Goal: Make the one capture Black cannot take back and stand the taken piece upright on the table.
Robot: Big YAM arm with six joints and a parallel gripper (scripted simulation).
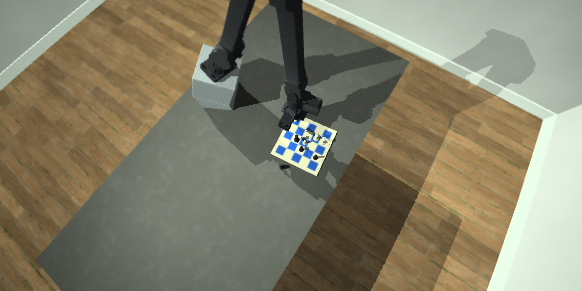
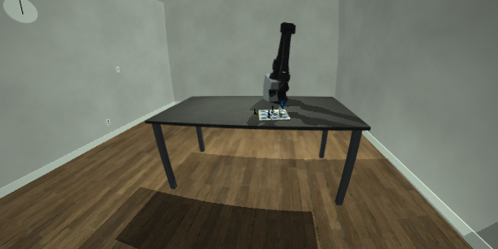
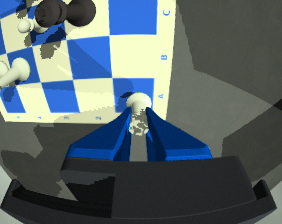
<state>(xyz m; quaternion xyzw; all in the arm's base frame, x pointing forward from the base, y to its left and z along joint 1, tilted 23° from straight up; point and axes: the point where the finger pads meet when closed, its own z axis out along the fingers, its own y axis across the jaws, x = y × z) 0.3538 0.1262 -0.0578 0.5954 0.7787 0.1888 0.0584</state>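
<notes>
A small blue and cream chessboard [image 1: 304,145] lies on the dark table; it also shows in the exterior view [image 2: 274,115] and in the wrist view [image 3: 79,36]. My gripper [image 3: 138,113] with blue fingers is shut on a white piece [image 3: 137,106] and holds it over the board's near edge, above a blue square. In the top view the gripper [image 1: 287,122] is at the board's far left corner. Black pieces [image 3: 64,11] and white pieces [image 3: 12,72] stand on the board. One black piece [image 1: 284,167] stands on the table beside the board.
The arm's grey base block [image 1: 216,82] stands on the table behind the board. The table's right edge is close to the board [image 1: 350,163].
</notes>
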